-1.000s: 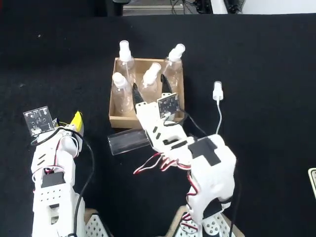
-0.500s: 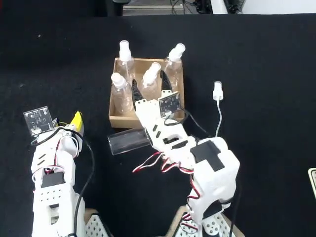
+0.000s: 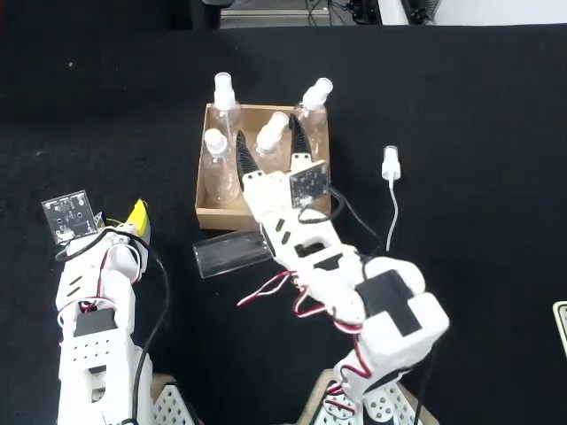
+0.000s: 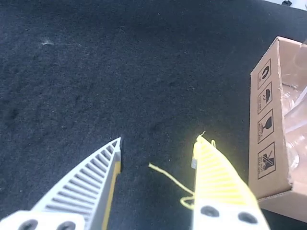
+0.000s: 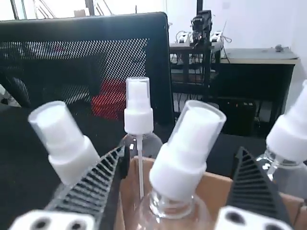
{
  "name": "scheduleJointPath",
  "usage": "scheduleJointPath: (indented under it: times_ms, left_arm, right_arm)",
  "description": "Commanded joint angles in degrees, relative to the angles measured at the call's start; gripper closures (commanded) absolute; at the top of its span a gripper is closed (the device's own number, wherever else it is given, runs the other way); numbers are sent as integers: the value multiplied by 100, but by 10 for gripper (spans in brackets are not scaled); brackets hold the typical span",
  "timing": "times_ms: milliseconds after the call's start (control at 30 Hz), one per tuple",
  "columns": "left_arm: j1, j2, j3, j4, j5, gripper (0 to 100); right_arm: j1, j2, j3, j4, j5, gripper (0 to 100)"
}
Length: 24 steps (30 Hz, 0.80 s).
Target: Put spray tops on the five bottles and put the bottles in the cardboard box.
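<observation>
The cardboard box (image 3: 205, 211) holds several clear bottles with white spray tops. My right gripper (image 3: 267, 131) hangs open over the box, its black fingers (image 3: 242, 155) on either side of the middle bottle (image 3: 271, 135) and apart from it. In the right wrist view that bottle's top (image 5: 186, 146) stands between the jaws of the gripper (image 5: 181, 154). A bare clear bottle (image 3: 229, 252) lies on the table in front of the box. A loose spray top (image 3: 391, 165) with its tube lies to the right. My left gripper (image 4: 158, 141) is open and holds nothing, left of the box (image 4: 268, 120).
The table is covered in black cloth (image 3: 478, 106). The left arm (image 3: 93, 301) rests at the near left, the right arm's white body (image 3: 381, 310) at the near middle. A pale object (image 3: 561, 319) shows at the right edge.
My right gripper has moved a little higher over the box, its fingers still on either side of the middle bottle. The left arm has not moved.
</observation>
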Motion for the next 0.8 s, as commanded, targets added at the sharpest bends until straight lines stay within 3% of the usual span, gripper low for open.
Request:
scheduleJointPath:
  times_ms: [0,433,767]
  left_arm:
    - [40,-79,-66,-123,-26,777]
    - [40,-79,-66,-123,-26,777]
    - [40,-79,-66,-123,-26,777]
  right_arm:
    - [-44,-514,-48,193,-53,704]
    - [-35,-1473,-48,853,-44,704]
    - [-35,-3143,-48,2426,-18,705]
